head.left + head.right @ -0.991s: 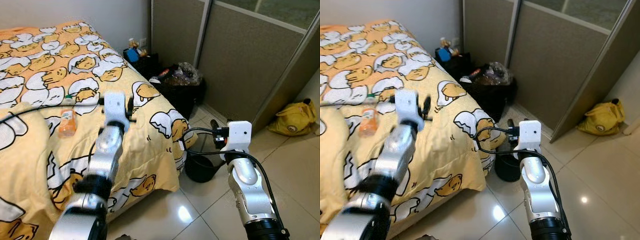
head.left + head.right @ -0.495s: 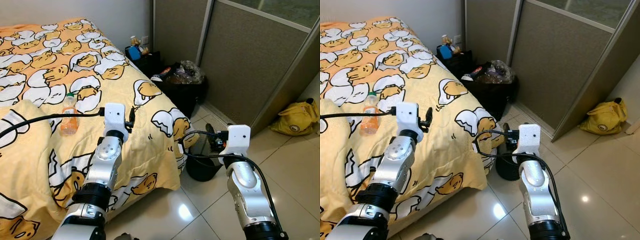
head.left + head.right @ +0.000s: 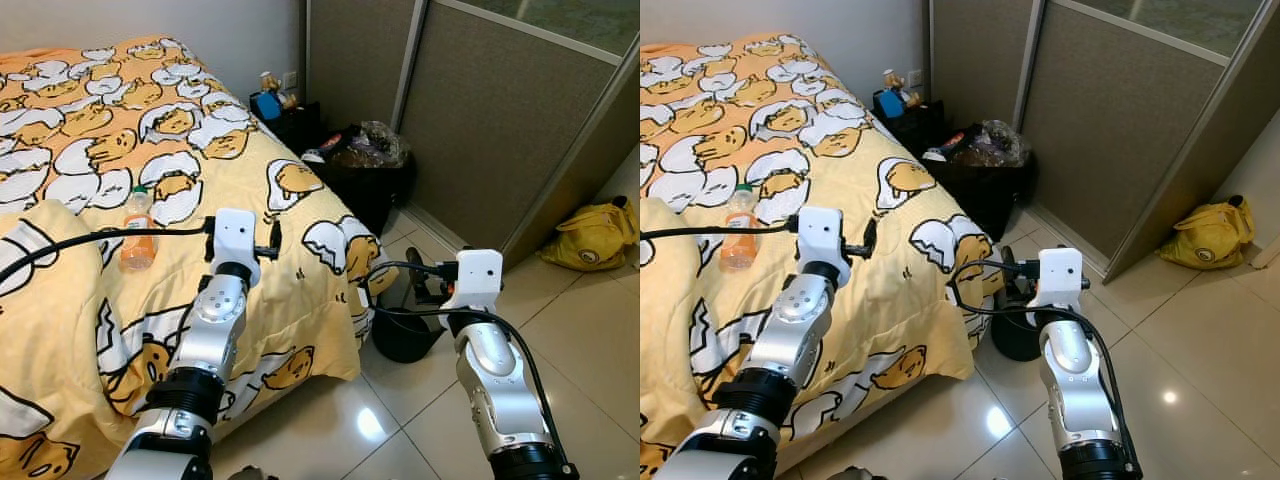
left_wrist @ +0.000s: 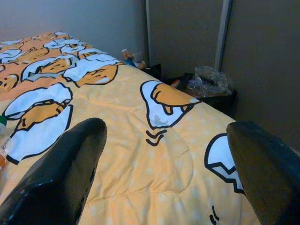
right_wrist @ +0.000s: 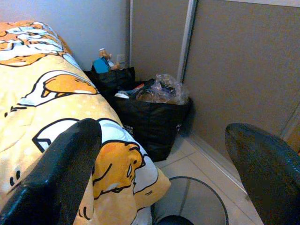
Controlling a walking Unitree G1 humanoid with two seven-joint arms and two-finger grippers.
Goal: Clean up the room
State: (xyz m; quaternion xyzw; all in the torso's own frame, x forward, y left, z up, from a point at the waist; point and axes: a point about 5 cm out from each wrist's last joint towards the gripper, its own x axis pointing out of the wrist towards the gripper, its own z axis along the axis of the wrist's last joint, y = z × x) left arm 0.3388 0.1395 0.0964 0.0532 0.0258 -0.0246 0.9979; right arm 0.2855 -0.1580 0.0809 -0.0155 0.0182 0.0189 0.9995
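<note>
- Biggest thing in front of me: the bed, under a yellow quilt printed with egg characters, takes the whole left side and runs from near to far.
- Far right, the grey sliding wardrobe doors stand behind everything, on a glossy tiled floor.
- My left arm reaches out over the near edge of the quilt, cable trailing off to the left.
- My right arm is held out over the tiles, just right of the bed corner.
- A black bag stuffed with rubbish sits on the floor at the far corner of the bed, with a 2nd dark bag further back by the wall, small colourful items on top.
- A yellow bag slumps on the floor at the far right, against the wardrobe.
- A black wire bin stands on the tiles beside the bed corner, just under my right gripper.
- Right gripper: my 2 fingers are spread wide, grasping nothing, the bin's rim below them.
- Left gripper: fingers parted too, nothing between them, hovering above the quilt.
- Smallest: a plastic bottle with orange drink lies on the quilt, left of my left gripper and well apart from it.
</note>
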